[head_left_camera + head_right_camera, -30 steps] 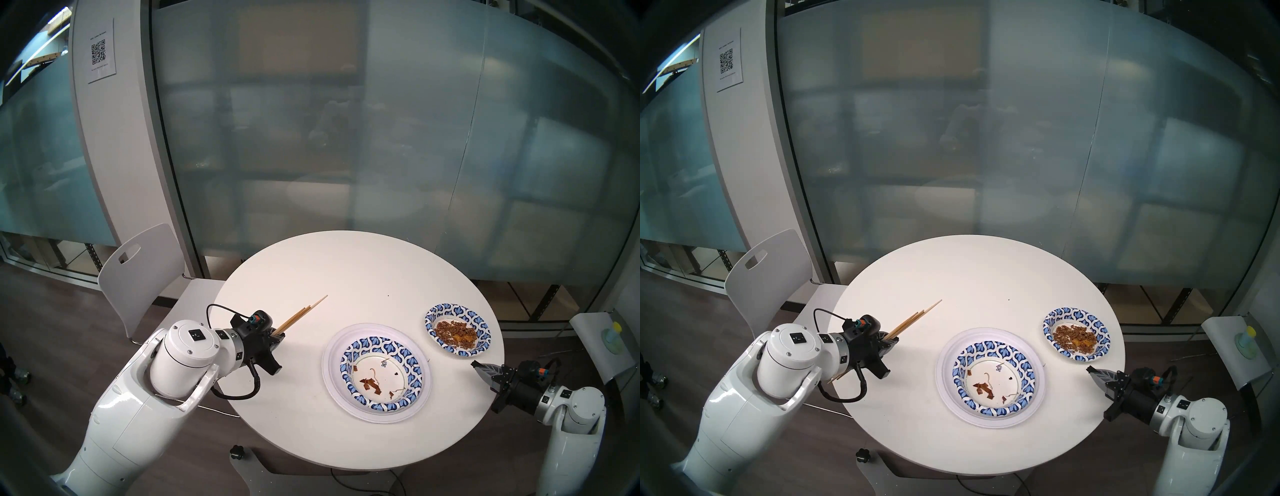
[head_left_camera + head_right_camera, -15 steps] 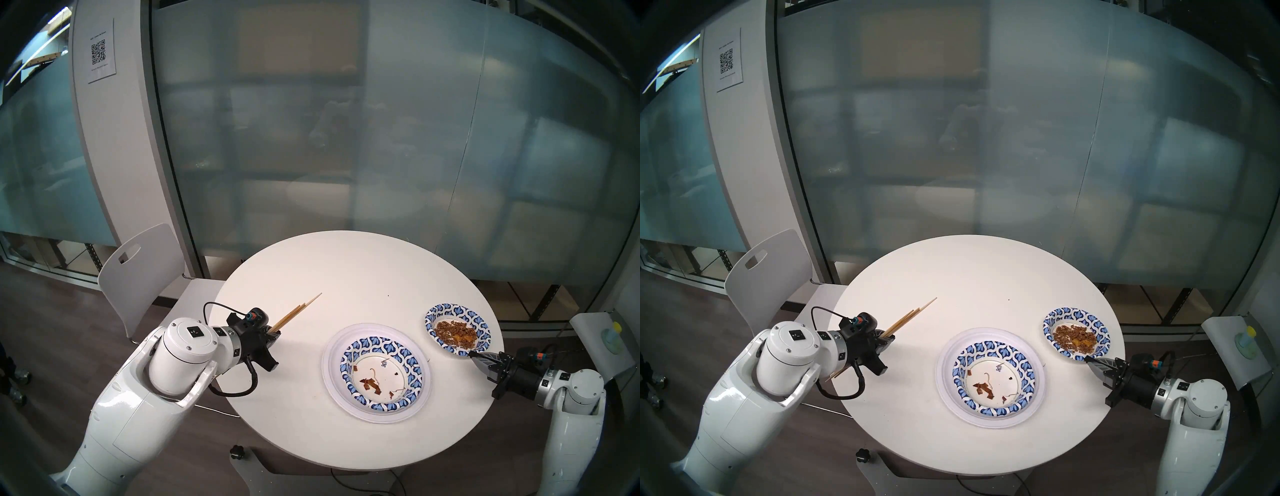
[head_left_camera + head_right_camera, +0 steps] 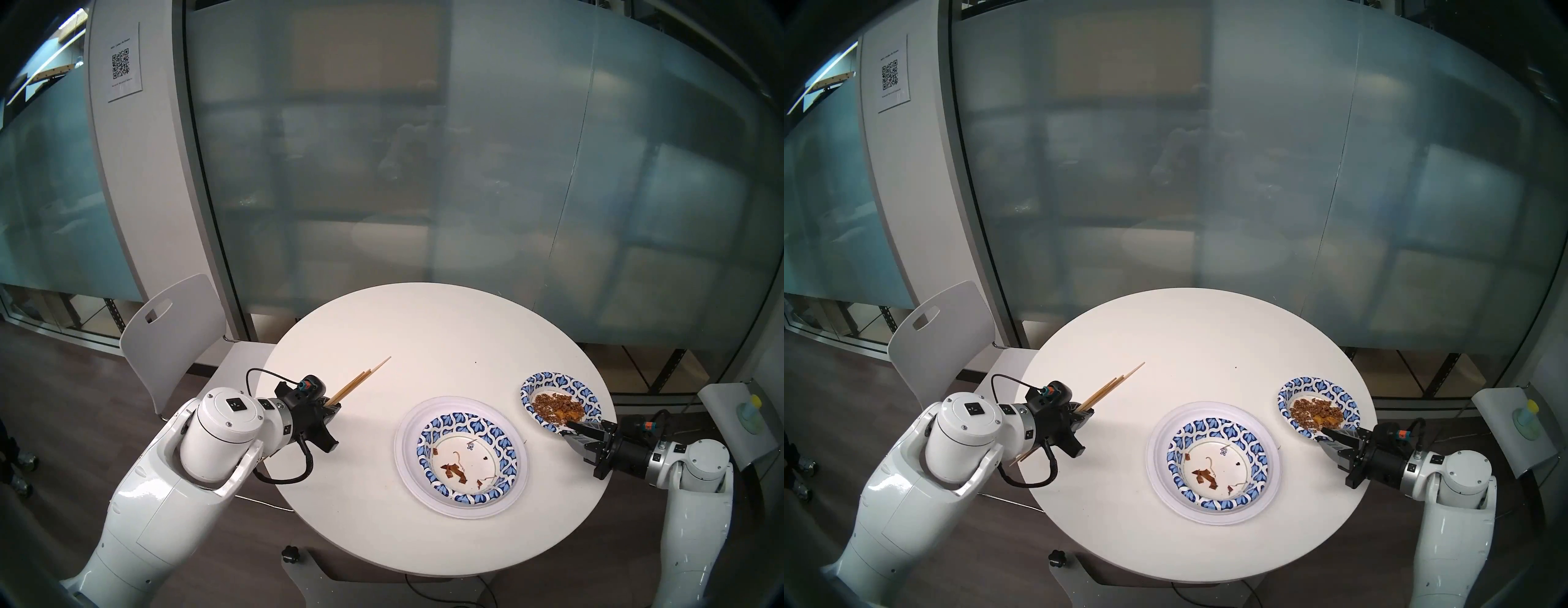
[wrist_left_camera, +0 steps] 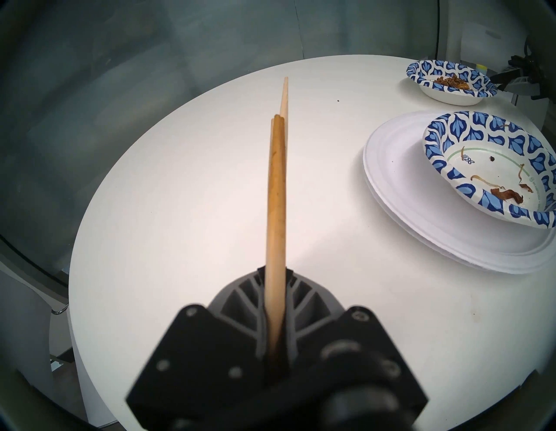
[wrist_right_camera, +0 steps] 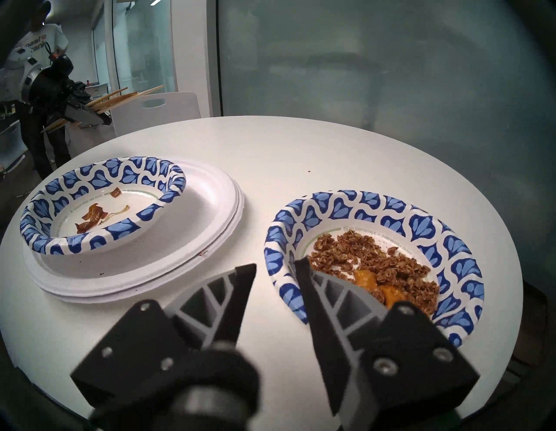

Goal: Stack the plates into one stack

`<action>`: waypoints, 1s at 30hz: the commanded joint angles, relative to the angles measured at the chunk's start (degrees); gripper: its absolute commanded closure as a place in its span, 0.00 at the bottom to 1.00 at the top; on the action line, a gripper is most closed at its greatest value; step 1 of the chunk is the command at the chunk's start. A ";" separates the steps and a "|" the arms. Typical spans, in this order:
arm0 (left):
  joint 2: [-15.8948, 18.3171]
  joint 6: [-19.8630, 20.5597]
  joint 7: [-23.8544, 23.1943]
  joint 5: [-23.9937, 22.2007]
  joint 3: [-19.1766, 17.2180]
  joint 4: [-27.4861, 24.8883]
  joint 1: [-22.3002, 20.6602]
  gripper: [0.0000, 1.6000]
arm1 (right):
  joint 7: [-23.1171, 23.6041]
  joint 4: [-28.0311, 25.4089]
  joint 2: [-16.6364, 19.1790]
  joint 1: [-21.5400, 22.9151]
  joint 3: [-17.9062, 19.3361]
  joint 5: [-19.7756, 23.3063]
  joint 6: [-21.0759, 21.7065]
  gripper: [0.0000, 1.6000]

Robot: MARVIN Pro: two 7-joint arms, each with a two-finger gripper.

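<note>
Two large white plates point(image 3: 406, 441) lie one on the other at the table's front right, and a blue-patterned plate point(image 3: 466, 420) with a few brown scraps sits in them. A second blue-patterned plate point(image 3: 551, 379) point(image 5: 391, 204), holding brown crumbs, stands alone at the right edge. My right gripper point(image 3: 568, 429) point(image 5: 274, 266) is open across that plate's near rim, one finger inside over the crumbs and the other outside over the table. At the table's left, my left gripper point(image 3: 333, 409) point(image 4: 275, 271) is shut on a bundle of wooden chopsticks point(image 3: 360, 380) point(image 4: 276, 180).
The round white table point(image 3: 424, 331) stands before a frosted glass wall. A white chair point(image 3: 169, 331) is at its back left. A small side stand with a yellow-capped bottle point(image 3: 749, 414) is to the right. In the right wrist view a person point(image 5: 39, 90) stands behind my left arm.
My right gripper has moved in from the table's edge to the crumb plate and opened around its rim. The left arm has drawn back slightly with the chopsticks.
</note>
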 commanded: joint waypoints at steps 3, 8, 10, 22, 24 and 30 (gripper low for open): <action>0.69 -0.45 -0.38 -0.36 -0.88 -0.48 -0.30 1.00 | 0.76 -0.05 1.88 2.38 -0.81 -0.06 0.50 0.16; 0.89 -0.49 -0.48 -0.50 -0.84 -0.43 -0.37 1.00 | 1.05 0.79 2.08 2.56 -1.51 -0.54 0.80 0.18; 0.93 -0.47 -0.46 -0.50 -0.81 -0.45 -0.38 1.00 | 1.26 1.14 2.41 2.77 -1.84 -0.77 1.18 0.18; 1.24 -0.43 -0.43 -0.69 -1.21 -0.24 -0.61 1.00 | 1.84 3.52 4.99 4.71 -3.46 -3.36 1.69 0.20; 1.28 -0.42 -0.43 -0.74 -1.28 -0.22 -0.60 1.00 | 1.98 3.88 5.40 5.20 -3.72 -3.90 1.69 0.21; 1.28 -0.52 -0.40 -0.89 -1.38 0.04 -0.67 1.00 | 2.17 4.96 6.49 6.69 -4.88 -5.61 1.64 0.25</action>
